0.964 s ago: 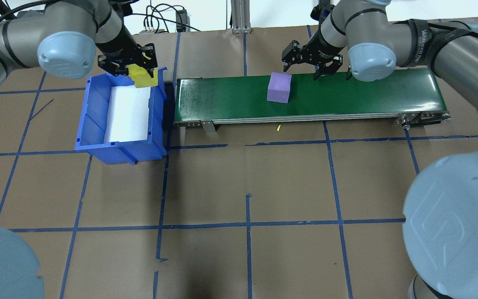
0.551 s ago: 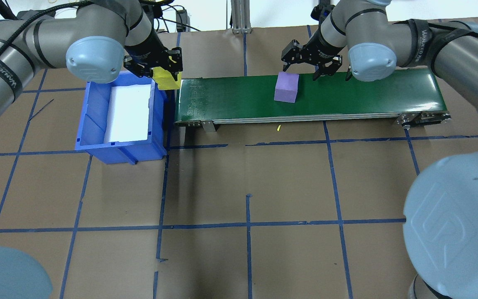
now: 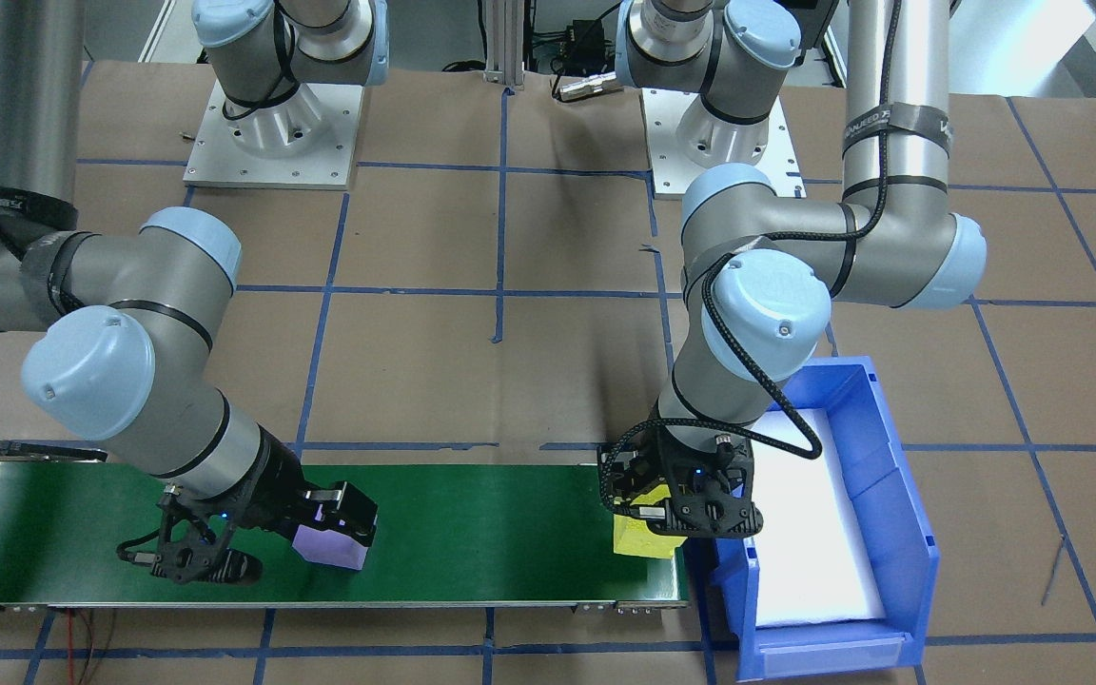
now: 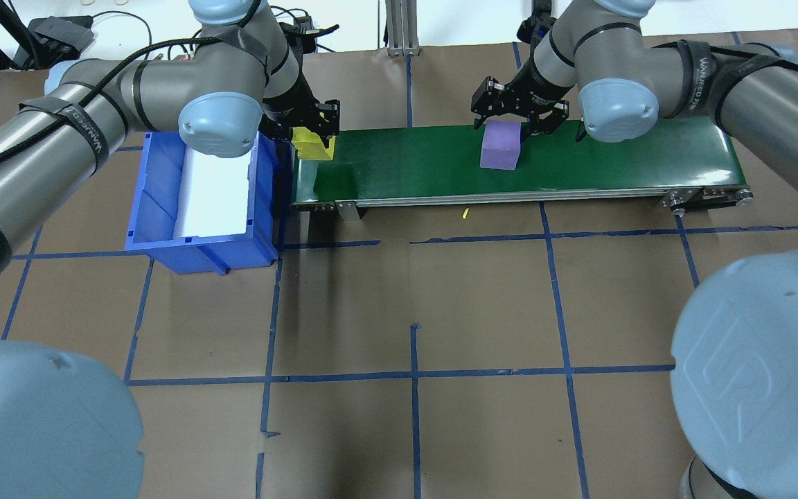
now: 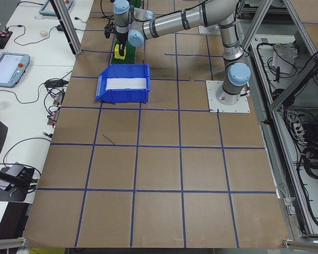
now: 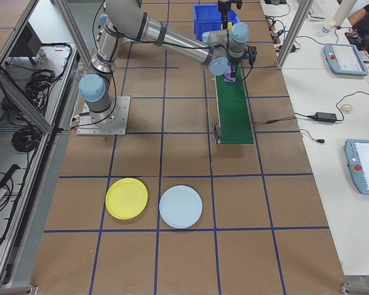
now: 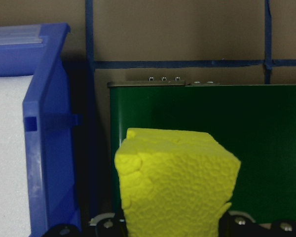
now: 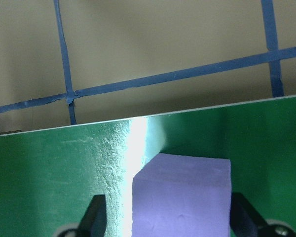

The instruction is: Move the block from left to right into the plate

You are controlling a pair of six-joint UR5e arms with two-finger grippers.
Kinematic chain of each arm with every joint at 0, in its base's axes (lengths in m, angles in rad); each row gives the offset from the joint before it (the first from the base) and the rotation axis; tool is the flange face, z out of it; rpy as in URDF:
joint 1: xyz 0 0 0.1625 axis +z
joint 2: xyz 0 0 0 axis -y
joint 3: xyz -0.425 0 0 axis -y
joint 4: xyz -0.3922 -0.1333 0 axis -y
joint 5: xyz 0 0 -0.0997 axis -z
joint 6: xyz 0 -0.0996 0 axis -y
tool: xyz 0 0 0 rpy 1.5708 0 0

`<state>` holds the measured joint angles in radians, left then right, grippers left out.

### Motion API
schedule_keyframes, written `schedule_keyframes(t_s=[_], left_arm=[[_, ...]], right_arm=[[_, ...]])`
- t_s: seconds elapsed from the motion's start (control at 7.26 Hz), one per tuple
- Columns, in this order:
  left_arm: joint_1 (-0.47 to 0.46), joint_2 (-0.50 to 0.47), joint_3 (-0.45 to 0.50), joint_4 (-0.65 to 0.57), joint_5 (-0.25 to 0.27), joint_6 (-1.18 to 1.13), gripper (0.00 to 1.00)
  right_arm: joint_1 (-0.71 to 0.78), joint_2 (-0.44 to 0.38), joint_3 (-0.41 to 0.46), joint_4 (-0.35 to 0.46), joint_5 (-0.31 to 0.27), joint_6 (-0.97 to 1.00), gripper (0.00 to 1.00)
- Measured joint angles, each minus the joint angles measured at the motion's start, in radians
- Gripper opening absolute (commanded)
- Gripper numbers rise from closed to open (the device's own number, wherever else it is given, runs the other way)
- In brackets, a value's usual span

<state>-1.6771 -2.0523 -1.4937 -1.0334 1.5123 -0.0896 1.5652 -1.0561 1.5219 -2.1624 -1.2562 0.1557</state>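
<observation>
i have the left fingers (image 4: 314, 132) closed on the yellow block (image 4: 313, 147), holding it over the left end of the green belt (image 4: 614, 163), just past the wall of the blue bin (image 4: 156, 208). from the left wrist view the block looks to be above the belt's end; i cannot tell whether it touches the surface yet.

the purple block (image 4: 499, 145) sits on the belt further along, and my right fingers (image 4: 515, 119) stand spread on either side of it. in the right wrist view only the left finger shows a gap beside the block, so i judge they are around it but not gripping.

the plate (image 6: 126, 198) is yellow and lies on the table well apart from the belt's far end, with a pale blue plate (image 6: 181, 206) just beside it. neither holds a block.

so i read the task as roughly in its middle: one block has ridden across and waits to be picked, a second is just being set on the belt, and nothing has reached the plate. left to do, as i judge it: close on the purple block, lift it and carry it to the plate.
</observation>
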Motion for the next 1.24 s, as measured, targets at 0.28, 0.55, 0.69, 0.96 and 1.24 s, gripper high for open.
schedule_keyframes(t_s=[0.28, 0.55, 0.69, 0.96, 1.24], left_arm=[[-0.002, -0.016, -0.012, 0.021, 0.002, -0.001, 0.47], [-0.003, -0.03, -0.018, 0.056, 0.0, -0.002, 0.98], [-0.003, -0.03, -0.019, 0.063, -0.002, -0.001, 1.0], [-0.003, -0.015, -0.02, 0.054, -0.006, 0.0, 1.0], [-0.003, 0.047, -0.019, -0.019, -0.003, -0.001, 1.0]], right_arm=[[-0.003, -0.002, 0.015, 0.005, -0.065, -0.079, 0.21], [-0.054, -0.045, 0.01, 0.073, -0.148, -0.191, 0.21], [-0.11, -0.105, 0.006, 0.152, -0.169, -0.283, 0.21], [-0.248, -0.233, 0.007, 0.291, -0.224, -0.501, 0.21], [-0.404, -0.286, 0.016, 0.39, -0.253, -0.681, 0.21]])
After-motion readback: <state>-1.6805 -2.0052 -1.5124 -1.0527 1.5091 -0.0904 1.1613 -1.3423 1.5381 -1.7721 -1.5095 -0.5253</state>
